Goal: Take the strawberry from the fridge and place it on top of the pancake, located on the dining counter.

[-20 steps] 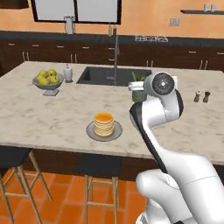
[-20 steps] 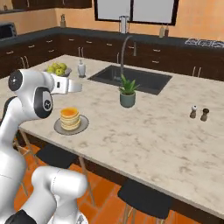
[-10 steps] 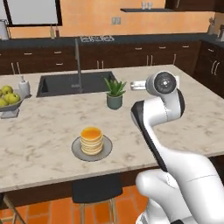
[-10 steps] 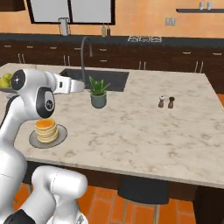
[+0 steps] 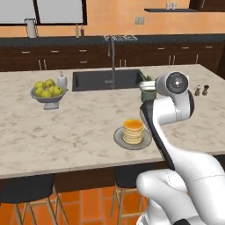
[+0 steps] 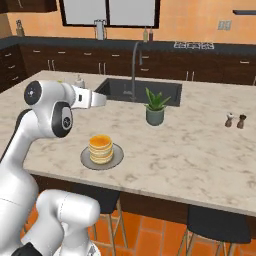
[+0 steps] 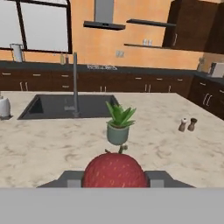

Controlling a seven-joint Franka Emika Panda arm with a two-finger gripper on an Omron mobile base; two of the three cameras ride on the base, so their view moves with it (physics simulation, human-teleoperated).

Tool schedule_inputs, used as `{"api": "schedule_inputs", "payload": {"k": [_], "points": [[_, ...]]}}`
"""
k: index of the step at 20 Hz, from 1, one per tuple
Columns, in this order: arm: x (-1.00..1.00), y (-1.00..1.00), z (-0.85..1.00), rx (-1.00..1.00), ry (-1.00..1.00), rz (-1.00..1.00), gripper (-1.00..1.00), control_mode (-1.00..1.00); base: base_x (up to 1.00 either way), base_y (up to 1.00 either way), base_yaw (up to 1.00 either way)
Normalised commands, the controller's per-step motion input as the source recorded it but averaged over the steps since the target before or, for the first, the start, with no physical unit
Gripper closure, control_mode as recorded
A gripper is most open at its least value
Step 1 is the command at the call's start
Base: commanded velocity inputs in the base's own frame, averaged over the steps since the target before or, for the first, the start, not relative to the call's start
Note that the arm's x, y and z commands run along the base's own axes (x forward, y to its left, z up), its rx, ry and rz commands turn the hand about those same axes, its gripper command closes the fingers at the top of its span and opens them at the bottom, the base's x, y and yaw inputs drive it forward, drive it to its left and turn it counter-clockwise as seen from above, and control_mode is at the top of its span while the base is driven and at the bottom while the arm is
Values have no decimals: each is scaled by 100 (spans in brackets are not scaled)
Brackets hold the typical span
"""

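Observation:
In the hand view my gripper (image 7: 114, 179) is shut on the strawberry (image 7: 114, 169), a dark-red berry between the two dark fingers (image 7: 72, 179). The hand (image 5: 144, 86) points out level over the dining counter (image 5: 66, 132), above and behind the pancake (image 5: 133, 130). That golden stack sits on a round grey plate (image 5: 119, 138) near the counter's front edge. From the right base view the hand (image 6: 101, 100) hangs above and a little left of the pancake (image 6: 101, 148). The fridge is out of view.
A potted plant (image 7: 119, 124) stands straight ahead of the hand, before the dark sink (image 5: 105, 79) and tall faucet (image 5: 113, 57). A fruit bowl (image 5: 48, 90) and soap bottle (image 5: 62, 81) sit left, salt and pepper shakers (image 6: 235, 120) right. Stools (image 6: 217, 225) stand below the counter's front.
The whole scene has shifted in both base views, so the base has moved along the counter. The arm keeps its pose, still shut on the strawberry.

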Motion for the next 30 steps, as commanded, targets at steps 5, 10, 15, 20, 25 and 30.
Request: {"api": "schedule_inputs", "payload": {"k": [5, 10, 15, 20, 25, 30], "points": [[0, 0, 0, 0, 0, 0, 100, 100, 46, 29, 22], [0, 0, 0, 0, 0, 0, 100, 100, 96, -54, 9], [93, -44, -20, 3, 47, 3, 100, -100, 0, 0, 0], [60, -45, -60, 0, 57, 16, 100, -100, 0, 0, 0], [22, -19, -76, 0, 26, 9, 100, -100, 0, 0, 0], [8, -9, -47, 0, 15, 1, 100, -100, 0, 0, 0]]}}
